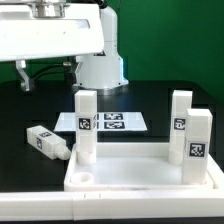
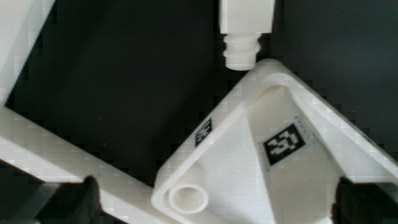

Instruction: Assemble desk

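Hand [image 2: 210, 195] wide open above panel [image 2: 249, 140] corner

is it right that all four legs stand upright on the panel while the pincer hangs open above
Not quite. Three legs stand upright on the panel; the fourth leg lies on the table off the exterior view's left. The exterior view shows it. The pincer does hang open above.

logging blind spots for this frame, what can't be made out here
- Gripper: cut off by the exterior view's top edge; the wrist view shows only dark fingertips.
- Loose leg: its far end is too small to read.
- White rail in front of the desk panel: both ends cut off by the exterior view's side edges.
- Marker board: partly hidden behind a standing leg.
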### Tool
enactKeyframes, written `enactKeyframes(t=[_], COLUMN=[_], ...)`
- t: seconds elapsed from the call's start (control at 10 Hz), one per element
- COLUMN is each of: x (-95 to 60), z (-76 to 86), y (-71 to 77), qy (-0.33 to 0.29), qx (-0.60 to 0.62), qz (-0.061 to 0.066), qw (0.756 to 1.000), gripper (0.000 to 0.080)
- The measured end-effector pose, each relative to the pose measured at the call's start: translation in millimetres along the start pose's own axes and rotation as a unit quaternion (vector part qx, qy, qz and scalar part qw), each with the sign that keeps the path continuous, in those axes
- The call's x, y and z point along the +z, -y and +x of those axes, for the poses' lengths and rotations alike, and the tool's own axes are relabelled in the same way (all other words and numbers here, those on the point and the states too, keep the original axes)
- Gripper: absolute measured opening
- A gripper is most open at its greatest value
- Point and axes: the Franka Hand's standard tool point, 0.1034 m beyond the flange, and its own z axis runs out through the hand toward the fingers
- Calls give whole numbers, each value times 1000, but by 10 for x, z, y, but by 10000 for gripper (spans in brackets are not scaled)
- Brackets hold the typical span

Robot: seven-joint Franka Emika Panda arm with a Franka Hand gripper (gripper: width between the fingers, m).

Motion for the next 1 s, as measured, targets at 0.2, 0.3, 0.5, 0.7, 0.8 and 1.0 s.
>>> enactKeyframes(t=[0.2,0.3,0.5,0.7,0.8,1.0], x=[10,34,304,676,739,723], z=[-11,-49,-415,-745,-778,-773], y=[0,8,126,168,175,162], qy=[1,3,32,69,75,74], qx=[4,11,33,42,39,41], qz=[0,3,18,23,20,19], qw=[1000,1000,999,996,996,996], gripper=[649,649,649,649,649,649])
